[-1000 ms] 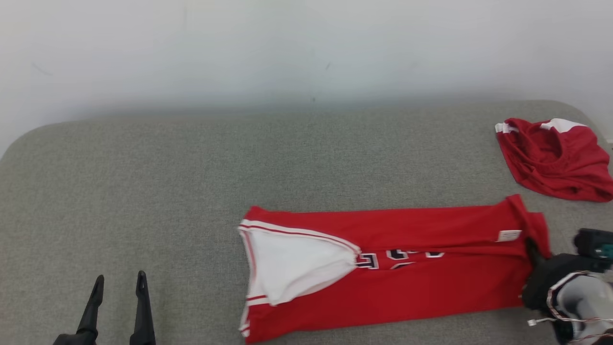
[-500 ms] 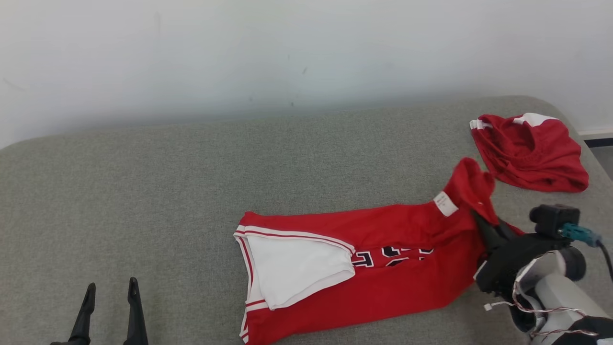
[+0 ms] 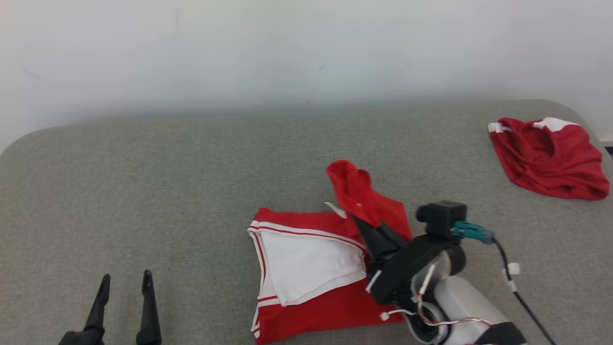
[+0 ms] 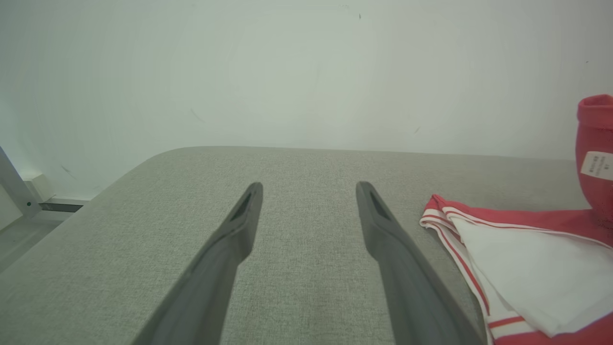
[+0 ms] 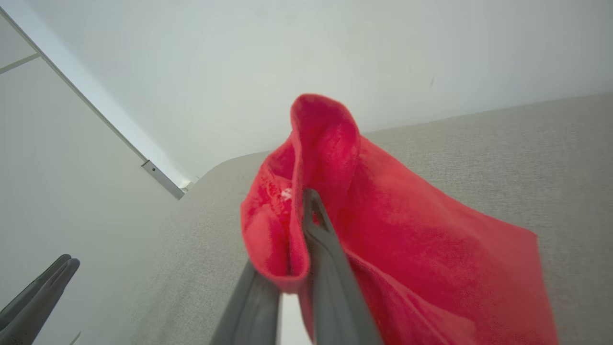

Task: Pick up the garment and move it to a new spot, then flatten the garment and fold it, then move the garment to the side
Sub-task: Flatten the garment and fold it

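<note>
A red jersey [image 3: 325, 311] with white trim and a white inner panel lies on the grey padded surface [image 3: 167, 191], right of centre. My right gripper [image 3: 366, 227] is shut on the jersey's right end and holds that end lifted and doubled back over the rest, with a white label showing beneath. In the right wrist view the red cloth [image 5: 407, 230] drapes over my right gripper [image 5: 299, 215]. My left gripper [image 3: 125, 277] stands open at the lower left with nothing in it, clear of the jersey [image 4: 527, 258]; the left wrist view shows the left gripper [image 4: 309, 184] over bare padding.
A second red garment [image 3: 546, 158] with white trim lies crumpled at the back right corner. A pale wall [image 3: 287, 48] runs behind the surface. The surface's rounded left edge [image 4: 119, 177] drops to the floor.
My right gripper has carried the jersey's right end up and leftward, folding it over the rest. The head camera shifted slightly. The left gripper has stayed put.
</note>
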